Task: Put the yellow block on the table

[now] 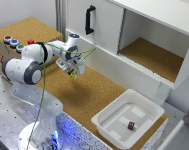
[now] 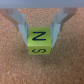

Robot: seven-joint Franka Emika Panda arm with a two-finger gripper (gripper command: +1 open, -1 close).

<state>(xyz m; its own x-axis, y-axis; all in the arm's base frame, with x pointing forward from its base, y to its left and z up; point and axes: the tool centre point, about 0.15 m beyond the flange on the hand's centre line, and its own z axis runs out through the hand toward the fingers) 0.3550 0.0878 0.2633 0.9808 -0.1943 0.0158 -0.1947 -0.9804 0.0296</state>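
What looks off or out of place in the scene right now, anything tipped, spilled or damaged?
Nothing stands out. The yellow block sits squarely between the gripper fingers above the table. The white bin stands upright with a small dark object inside, and the cabinet compartment is open. No spills or damage visible.

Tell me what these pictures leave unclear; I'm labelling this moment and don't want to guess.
- Yellow block: a speck under the pincer in the exterior view; it does not touch the table.
- Pincer: cut off by the wrist view's edge; only the fingers show.
- Small dark object in the white bin: too small and blurred to identify.
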